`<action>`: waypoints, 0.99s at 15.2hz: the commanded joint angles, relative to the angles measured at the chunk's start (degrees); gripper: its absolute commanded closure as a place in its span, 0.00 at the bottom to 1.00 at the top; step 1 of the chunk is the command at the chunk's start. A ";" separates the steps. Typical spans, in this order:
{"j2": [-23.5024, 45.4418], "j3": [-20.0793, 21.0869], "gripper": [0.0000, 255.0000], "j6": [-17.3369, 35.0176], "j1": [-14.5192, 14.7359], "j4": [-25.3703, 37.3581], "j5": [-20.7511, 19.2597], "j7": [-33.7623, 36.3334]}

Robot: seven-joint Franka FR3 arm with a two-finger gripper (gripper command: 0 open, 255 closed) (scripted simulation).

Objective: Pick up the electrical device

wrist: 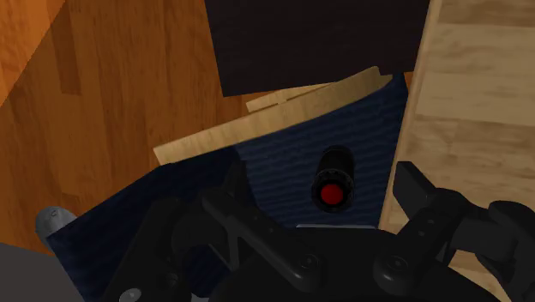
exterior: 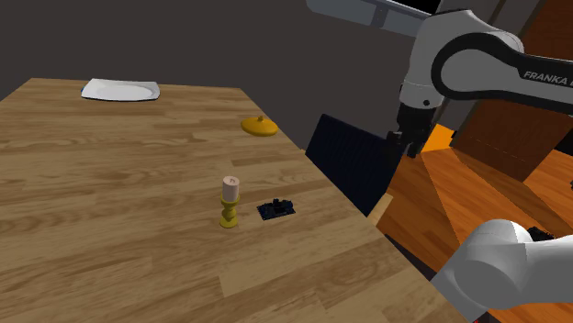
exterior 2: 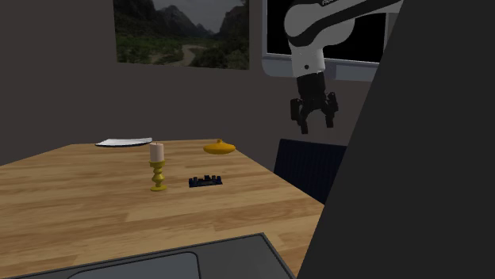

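Shoulder view first: one wooden table [exterior: 110, 248], carrying four things. One white plate [exterior: 120, 90] at the far edge. One yellow dish [exterior: 259, 126] close to the table's side on the shoulder view's right. One candle [exterior: 230, 188] upright on one yellow candlestick [exterior: 229, 217] near the middle. One small black device [exterior: 275, 210] flat on the wood just beside the candlestick, on the shoulder view's right of it, not touching. One dark blue chair [exterior: 353, 161] set against the table's side. Gripper [exterior: 410, 145] up in the air above the chair, well apart from the device.

Second exterior view: same four things on the table, device between candlestick and table edge, a row of small bumps on its top, perhaps a power strip. Gripper hanging over the chair, two fingers [exterior 2: 305, 125] spread apart, gripping nothing. One landscape picture [exterior 2: 182, 32] on the wall behind.

Wrist view: two black fingers standing apart, blue chair and orange-brown floor [wrist: 103, 103] beneath, light table edge alongside.
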 commanded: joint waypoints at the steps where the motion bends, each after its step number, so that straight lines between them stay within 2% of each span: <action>1: 0.00 0.00 0.00 0.00 0.00 0.00 0.00 0.00; 8: -2.57 10.06 0.00 7.36 -0.50 -5.66 10.94 20.37; 15: 1.18 21.81 0.00 17.82 -2.32 -6.25 19.92 40.35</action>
